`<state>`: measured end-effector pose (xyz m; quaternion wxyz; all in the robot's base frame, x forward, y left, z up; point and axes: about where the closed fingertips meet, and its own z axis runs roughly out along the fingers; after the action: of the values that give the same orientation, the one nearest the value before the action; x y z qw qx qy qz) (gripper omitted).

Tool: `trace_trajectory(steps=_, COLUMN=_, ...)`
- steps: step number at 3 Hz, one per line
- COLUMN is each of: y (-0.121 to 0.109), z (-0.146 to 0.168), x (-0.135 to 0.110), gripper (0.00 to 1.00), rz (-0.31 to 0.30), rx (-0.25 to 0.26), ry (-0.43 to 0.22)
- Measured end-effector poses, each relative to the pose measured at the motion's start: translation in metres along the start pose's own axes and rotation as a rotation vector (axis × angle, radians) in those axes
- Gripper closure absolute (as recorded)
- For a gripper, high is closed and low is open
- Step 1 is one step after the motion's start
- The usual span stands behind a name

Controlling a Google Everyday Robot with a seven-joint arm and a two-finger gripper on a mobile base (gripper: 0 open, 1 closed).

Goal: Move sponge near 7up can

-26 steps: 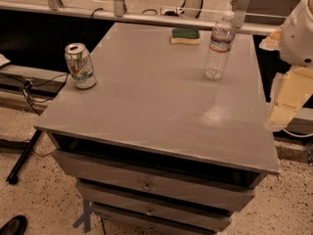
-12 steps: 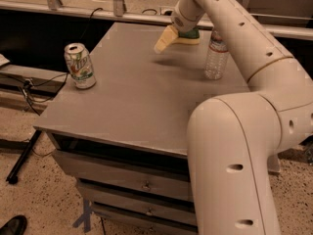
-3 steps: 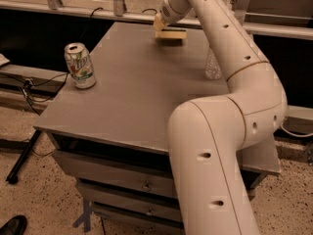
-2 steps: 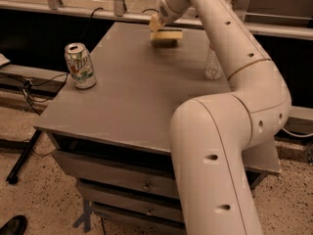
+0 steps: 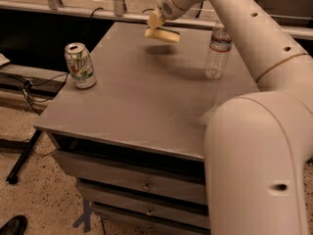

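The sponge [image 5: 162, 35] shows its pale yellow foam side and hangs in the air above the far middle of the grey table [image 5: 146, 97], casting a shadow below it. My gripper [image 5: 156, 21] is shut on the sponge's top edge. The 7up can [image 5: 80, 65], silver-white with green and red markings, stands upright near the table's left edge, well to the left of and nearer than the sponge.
A clear plastic water bottle [image 5: 218, 50] stands upright at the right of the table, just right of the sponge. My white arm [image 5: 254, 131] fills the right foreground. Drawers [image 5: 142, 185] sit under the tabletop. Cables and a shoe lie on the floor at left.
The gripper went to the sponge at the far edge, closed on it and lifted it. Over the last second it has carried the sponge slightly left and toward the near side.
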<state>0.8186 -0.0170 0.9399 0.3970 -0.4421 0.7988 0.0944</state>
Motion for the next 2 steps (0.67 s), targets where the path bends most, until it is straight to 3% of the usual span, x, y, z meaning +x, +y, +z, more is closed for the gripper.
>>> trace_trajectory(steps=1, y=0.032, z=-0.033, x=-0.005, gripper=1.0, rz=-0.02, rx=-0.025, ry=-0.073)
trace_trajectory(steps=2, y=0.081, z=-0.034, x=0.007, gripper=1.0, rz=-0.029, rx=-0.096, ry=-0.097)
